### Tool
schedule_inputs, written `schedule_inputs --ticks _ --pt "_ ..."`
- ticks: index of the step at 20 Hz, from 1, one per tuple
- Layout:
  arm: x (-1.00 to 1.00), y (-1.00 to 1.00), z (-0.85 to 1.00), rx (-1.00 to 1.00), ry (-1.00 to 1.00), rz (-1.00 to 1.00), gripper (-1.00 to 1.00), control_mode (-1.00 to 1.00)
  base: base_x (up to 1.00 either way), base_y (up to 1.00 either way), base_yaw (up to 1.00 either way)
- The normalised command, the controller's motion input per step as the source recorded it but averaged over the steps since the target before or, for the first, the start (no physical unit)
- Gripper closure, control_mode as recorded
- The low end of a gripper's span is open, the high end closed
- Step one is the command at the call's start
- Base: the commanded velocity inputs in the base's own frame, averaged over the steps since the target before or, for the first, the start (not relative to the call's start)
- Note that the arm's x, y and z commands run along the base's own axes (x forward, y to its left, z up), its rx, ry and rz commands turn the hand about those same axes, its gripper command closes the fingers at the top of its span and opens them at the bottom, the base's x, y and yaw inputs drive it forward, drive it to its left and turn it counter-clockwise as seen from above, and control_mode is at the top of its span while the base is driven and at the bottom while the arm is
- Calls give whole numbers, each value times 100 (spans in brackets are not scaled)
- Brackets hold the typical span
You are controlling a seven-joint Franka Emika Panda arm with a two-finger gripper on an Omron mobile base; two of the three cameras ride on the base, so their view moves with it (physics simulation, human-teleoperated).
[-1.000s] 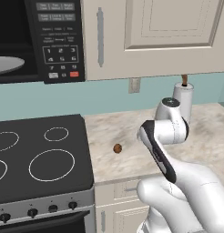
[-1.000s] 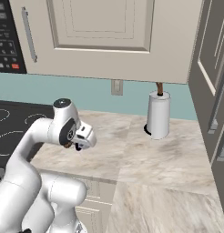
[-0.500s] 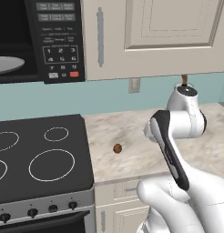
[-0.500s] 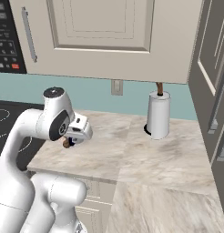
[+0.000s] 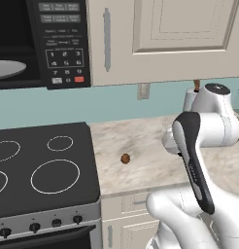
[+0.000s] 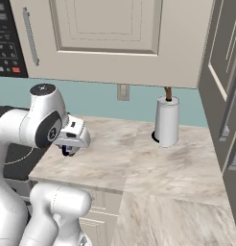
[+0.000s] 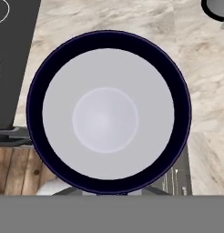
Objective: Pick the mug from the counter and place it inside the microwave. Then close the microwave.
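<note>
With the end effector (image 6: 67, 150) closed tight on the small silvery-white, dark-rimmed mug (image 7: 108, 113), lifted over the beige marbled bench's (image 5: 141, 146) front edge, transport is underway; next: carry it into the open black microwave (image 5: 39, 44).

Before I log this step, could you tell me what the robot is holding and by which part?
The mug is held near its rim, its open mouth facing the hand camera; the exact contact spot is hidden.

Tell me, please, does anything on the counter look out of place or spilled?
Nothing is spilled. One oddity: a small brown ball lies loose on the counter, near the stovetop. The paper towel roll stands upright.
</note>
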Motion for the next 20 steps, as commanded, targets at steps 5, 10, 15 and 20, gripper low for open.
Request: schedule_inputs --ticks 5,10,15,20 --pt "-19 13 17 -4 0 -2 100 -100 0 0 0" --pt "-3 11 14 -5 0 -4 100 -100 0 0 0" --pt "0 6 1 -1 -2 -1 100 -100 0 0 0" --pt "0 0 0 0 0 0 100 -100 0 0 0"
